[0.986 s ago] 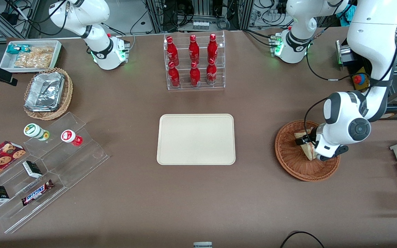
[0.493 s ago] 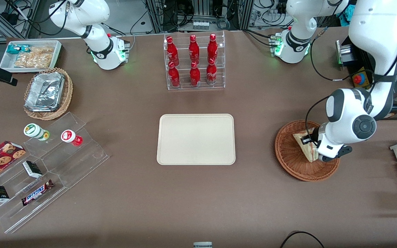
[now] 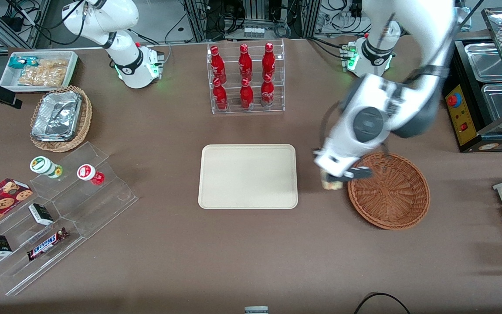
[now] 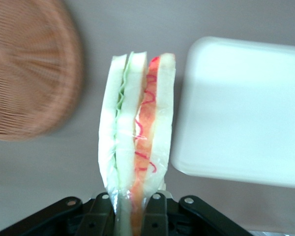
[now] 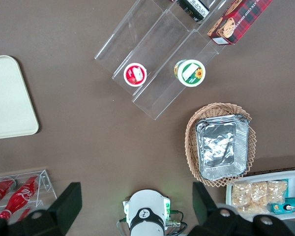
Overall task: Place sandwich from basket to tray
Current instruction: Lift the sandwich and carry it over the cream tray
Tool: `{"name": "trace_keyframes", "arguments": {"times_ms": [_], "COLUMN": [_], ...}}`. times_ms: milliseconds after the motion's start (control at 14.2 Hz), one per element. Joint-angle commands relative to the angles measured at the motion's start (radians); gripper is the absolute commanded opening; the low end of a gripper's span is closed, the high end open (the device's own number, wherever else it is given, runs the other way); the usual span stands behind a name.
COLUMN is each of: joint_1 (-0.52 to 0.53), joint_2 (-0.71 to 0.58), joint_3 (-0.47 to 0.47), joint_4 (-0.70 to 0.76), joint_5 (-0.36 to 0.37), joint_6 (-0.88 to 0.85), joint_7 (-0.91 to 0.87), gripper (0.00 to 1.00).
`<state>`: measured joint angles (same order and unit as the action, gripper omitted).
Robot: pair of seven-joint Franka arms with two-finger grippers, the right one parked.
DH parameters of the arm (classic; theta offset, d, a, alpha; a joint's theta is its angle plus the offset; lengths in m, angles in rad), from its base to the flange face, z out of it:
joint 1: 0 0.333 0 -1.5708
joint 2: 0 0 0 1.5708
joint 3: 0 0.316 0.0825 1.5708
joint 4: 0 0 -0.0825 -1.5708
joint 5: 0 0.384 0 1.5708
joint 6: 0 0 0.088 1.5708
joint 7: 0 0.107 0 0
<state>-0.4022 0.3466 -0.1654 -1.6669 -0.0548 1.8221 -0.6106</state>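
Brown table (image 3: 168, 261) beneath all. Cream tray (image 3: 248, 176) just beside gripper (image 3: 333, 179), toward parked arm's end; wicker basket (image 3: 390, 192) just beside, toward working arm's end. Bottle rack (image 3: 245, 77) farther from front camera. Gripper clamped on wrapped sandwich (image 4: 136, 142), held above bare table between tray and basket.

A: What colours does the sandwich (image 4: 136, 142) show?
B: Pale white bread, a green layer and a red-orange one, under clear wrap. The black gripper (image 4: 132, 209) is clamped on its end, above the brown table (image 3: 251, 244), between the basket and the tray.
A: And the basket (image 3: 392, 198)?
B: Reddish-brown wicker, woven in rings.
A: The tray (image 3: 248, 176)?
B: Plain cream, no pattern.
A: And the bottles (image 3: 244, 74)?
B: Red, with white lettering
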Motion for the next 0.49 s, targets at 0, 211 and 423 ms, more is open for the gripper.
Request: {"name": "trace_keyframes", "arguments": {"times_ms": [0,211,423], "joint_1": [-0.123,-0.231,-0.287], "joint_2": [0.176,0.365,0.497], "joint_3": [0.017,0.018,0.023], "joint_4": [0.166,0.376,0.505], "joint_5": [-0.040,-0.027,0.009], "joint_6": [-0.024,-0.018,0.014], "joint_7": [-0.020,-0.156,-0.219], "gripper": [0.17,0.18,0.21]}}
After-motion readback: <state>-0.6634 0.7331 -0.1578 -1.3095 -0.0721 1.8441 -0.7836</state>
